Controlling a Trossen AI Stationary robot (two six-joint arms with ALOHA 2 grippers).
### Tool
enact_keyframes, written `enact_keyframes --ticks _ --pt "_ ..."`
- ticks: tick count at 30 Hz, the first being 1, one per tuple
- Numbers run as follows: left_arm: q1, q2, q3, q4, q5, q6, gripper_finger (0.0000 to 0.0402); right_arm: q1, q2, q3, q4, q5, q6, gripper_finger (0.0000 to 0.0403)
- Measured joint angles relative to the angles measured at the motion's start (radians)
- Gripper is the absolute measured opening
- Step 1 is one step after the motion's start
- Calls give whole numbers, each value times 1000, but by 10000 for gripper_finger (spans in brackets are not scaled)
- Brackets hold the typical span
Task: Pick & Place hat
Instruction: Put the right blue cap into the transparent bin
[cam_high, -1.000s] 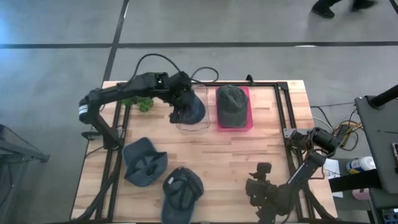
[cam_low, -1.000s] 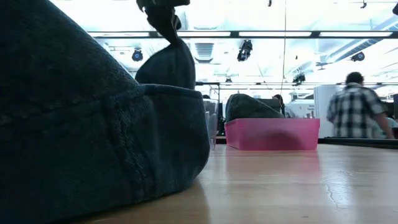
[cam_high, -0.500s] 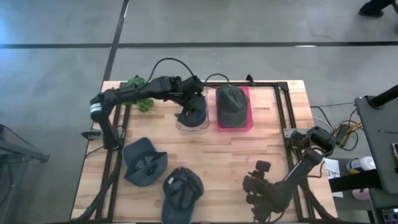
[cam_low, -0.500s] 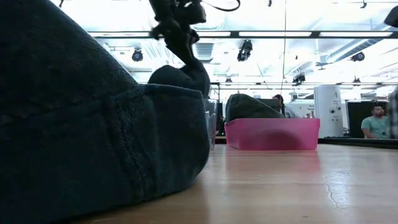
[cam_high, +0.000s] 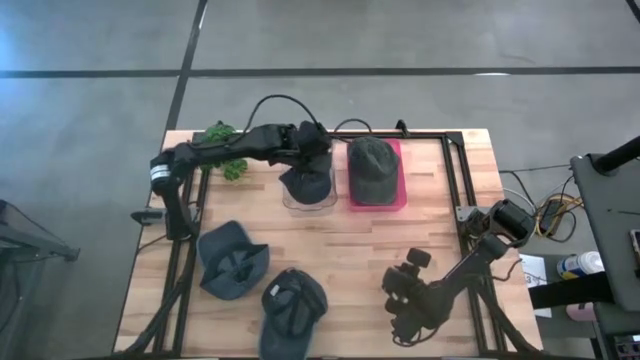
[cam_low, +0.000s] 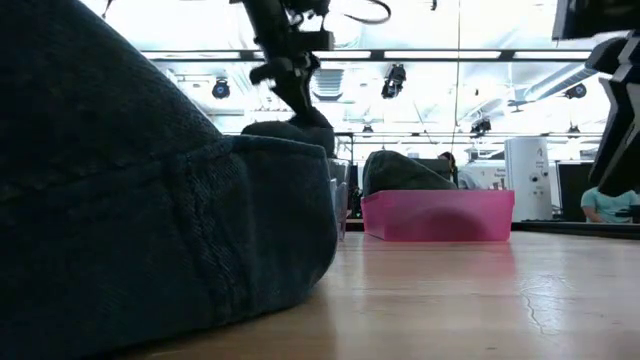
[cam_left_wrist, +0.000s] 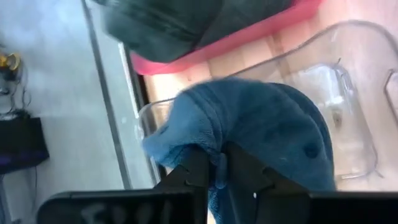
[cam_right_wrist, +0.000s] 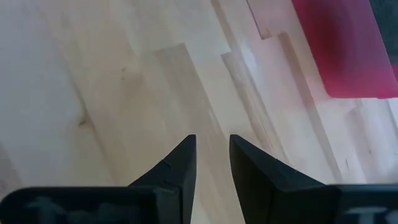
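Observation:
A dark blue cap (cam_high: 307, 181) lies in a clear plastic bin (cam_high: 308, 203) at the table's far side, and my left gripper (cam_high: 312, 150) is shut on its far part. In the left wrist view the cap (cam_left_wrist: 267, 137) covers only part of the clear bin (cam_left_wrist: 348, 99). A grey-green cap (cam_high: 372, 168) rests in a pink bin (cam_high: 397, 199) to the right. Two more blue caps (cam_high: 232, 260) (cam_high: 293, 305) lie on the table's near left. My right gripper (cam_high: 400, 300) hovers over the near right of the table, fingers slightly apart and touching nothing (cam_right_wrist: 212, 162). My left gripper pinches a bunched fold of the blue cap's fabric (cam_left_wrist: 214, 163) between its two fingers, coming from above and from the far-left side. The cap's body sits down in the clear bin, crumpled below the fingers.
A green leafy object (cam_high: 225, 150) lies at the far left corner beside the left arm. A black frame rail (cam_high: 458, 190) runs along the table's right side. Bare wood lies open in the middle (cam_high: 360, 250). A person shows in the room behind (cam_low: 600, 205).
My left gripper has moved toward the far edge and down, carrying the blue cap from hanging above the clear bin to sitting inside it. My right arm has shifted a little toward the table's left and far side.

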Motion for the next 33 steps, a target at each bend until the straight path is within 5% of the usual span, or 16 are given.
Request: enact_keyframes --ticks 11,13,18,23,29,33 --pt "0 -46 0 -156 0 -340 94 -118 -214 -193 311 -77 -100 91" --pt "-1 -45 -3 -162 -29 -319 101 -151 -291 -244 365 -77 -138 91" --pt "-32 -49 40 -154 -308 -214 104 -244 -458 -334 418 -70 -226 91" --pt "-36 -51 100 -172 -306 -223 105 -323 -568 -390 469 -70 -301 91" --pt "-37 -66 156 -330 -327 -529 105 -345 -616 -423 496 -67 -336 91" --pt "-16 -84 115 -438 -163 -849 105 -345 -611 -435 497 -67 -336 87"
